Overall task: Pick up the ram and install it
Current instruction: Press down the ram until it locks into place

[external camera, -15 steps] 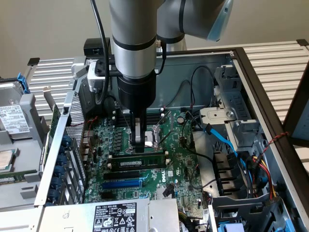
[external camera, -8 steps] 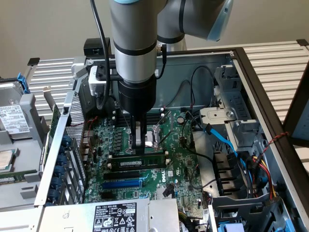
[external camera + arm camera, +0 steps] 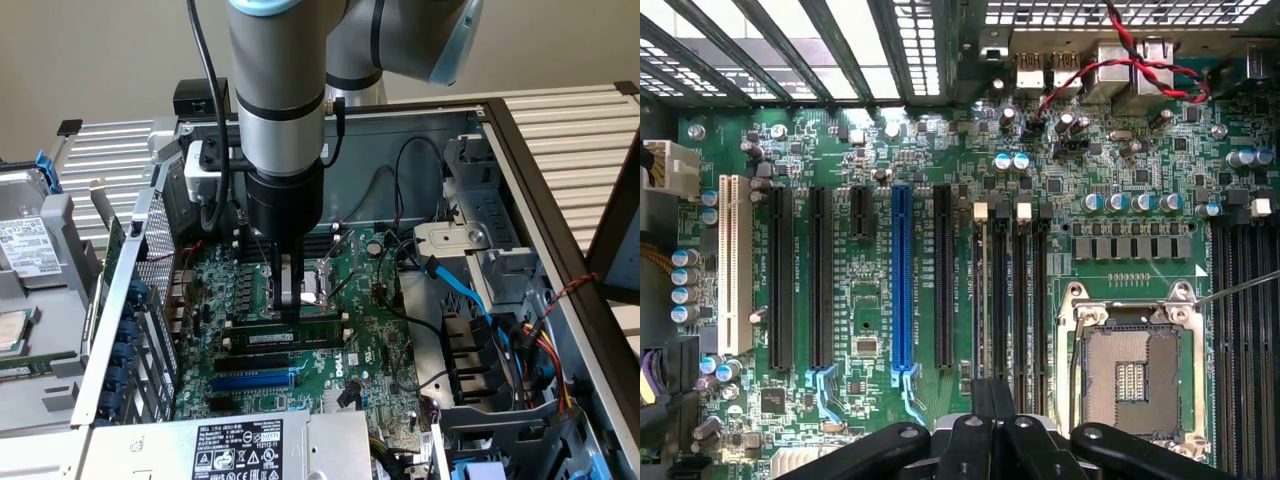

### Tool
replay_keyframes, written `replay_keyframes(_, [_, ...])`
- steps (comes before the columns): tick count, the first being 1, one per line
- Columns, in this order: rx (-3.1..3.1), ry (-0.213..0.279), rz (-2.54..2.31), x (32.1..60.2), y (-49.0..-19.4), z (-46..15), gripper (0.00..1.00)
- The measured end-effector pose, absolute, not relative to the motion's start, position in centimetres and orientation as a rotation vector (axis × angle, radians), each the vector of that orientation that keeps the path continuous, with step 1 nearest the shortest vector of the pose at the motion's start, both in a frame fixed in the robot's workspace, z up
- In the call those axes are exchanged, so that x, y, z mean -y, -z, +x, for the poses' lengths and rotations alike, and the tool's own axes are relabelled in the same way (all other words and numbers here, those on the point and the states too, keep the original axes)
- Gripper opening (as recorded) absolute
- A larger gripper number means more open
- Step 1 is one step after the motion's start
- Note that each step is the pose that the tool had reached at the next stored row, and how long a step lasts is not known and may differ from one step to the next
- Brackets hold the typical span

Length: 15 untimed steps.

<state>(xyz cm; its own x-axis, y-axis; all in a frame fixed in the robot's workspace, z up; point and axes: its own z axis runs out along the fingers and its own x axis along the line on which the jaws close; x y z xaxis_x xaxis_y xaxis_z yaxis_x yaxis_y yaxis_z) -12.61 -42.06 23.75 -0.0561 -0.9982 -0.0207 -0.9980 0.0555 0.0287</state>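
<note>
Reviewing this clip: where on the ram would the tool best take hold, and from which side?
Probably the ram's upper long edge near mid-length, from straight above, pinching its two flat faces. It stands on edge along the board, with black slots close beside it, so the sides offer little room.

Glossy green motherboard point(image 3: 940, 150), matt black plastic slots point(image 3: 942, 275), bare metal case point(image 3: 520, 190).

The arm point(image 3: 275, 100) hides part of the motherboard point(image 3: 370, 330); the claw point(image 3: 992, 425) is cut off at the wrist view's edge.

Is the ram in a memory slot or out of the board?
In: the ram stands on edge in a slot, the shut gripper at its top edge.
</note>
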Motion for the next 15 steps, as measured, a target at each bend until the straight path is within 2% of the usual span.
replay_keyframes(15, [2.278, 0.056, 2.154, 42.17, -23.48, -12.61, 0.1])
